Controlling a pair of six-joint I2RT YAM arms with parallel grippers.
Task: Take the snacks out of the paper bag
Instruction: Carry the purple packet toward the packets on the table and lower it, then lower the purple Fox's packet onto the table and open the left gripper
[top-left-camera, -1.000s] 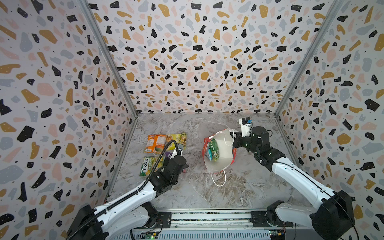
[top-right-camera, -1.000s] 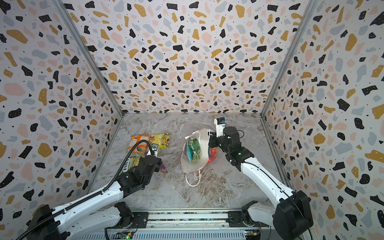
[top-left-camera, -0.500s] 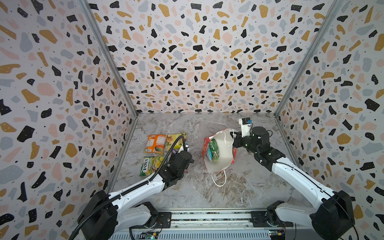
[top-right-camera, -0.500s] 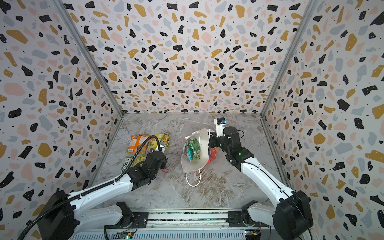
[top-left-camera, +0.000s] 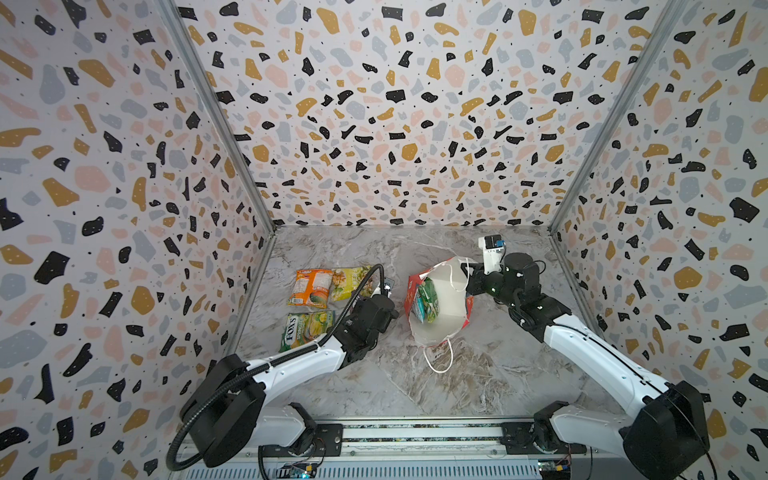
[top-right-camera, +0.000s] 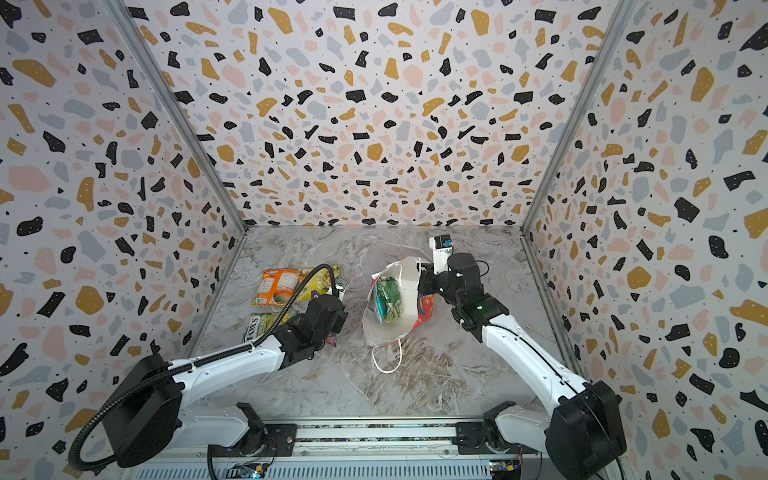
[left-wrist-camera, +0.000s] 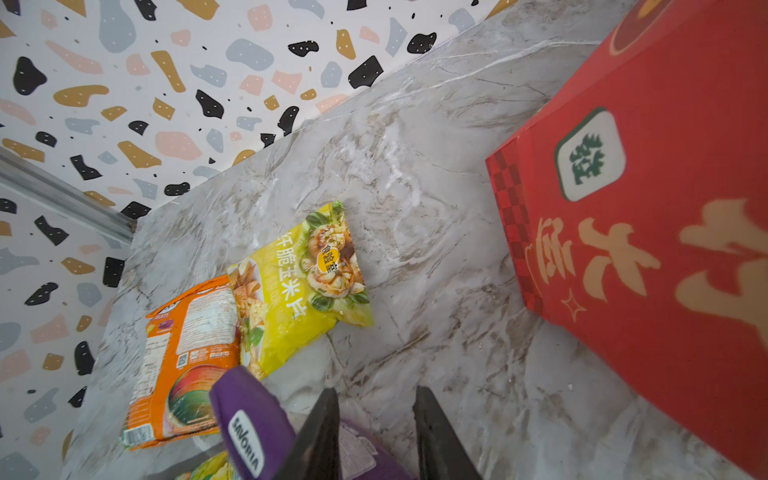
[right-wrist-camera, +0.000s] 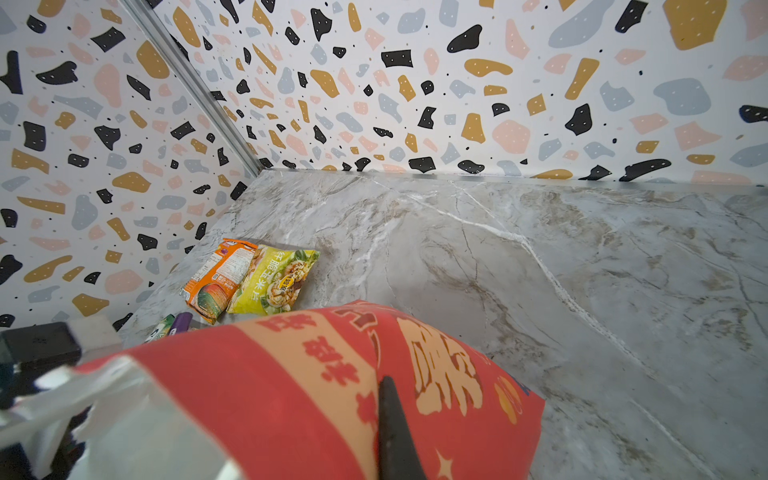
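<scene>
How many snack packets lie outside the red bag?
4: orange packet and yellow packet side by side, FOX'S packet nearer the robot, purple packet at the left gripper. Its arm may hide more.

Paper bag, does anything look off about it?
Yes: the paper bag stands upright, but its mouth gapes upward, pulled out of square where the right gripper pinches its far edge; a white cord handle trails on the table.

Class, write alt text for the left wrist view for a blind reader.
The open end effector is over a purple packet on the marble table. An orange packet and a yellow packet lie beyond; a red paper bag is alongside.
</scene>
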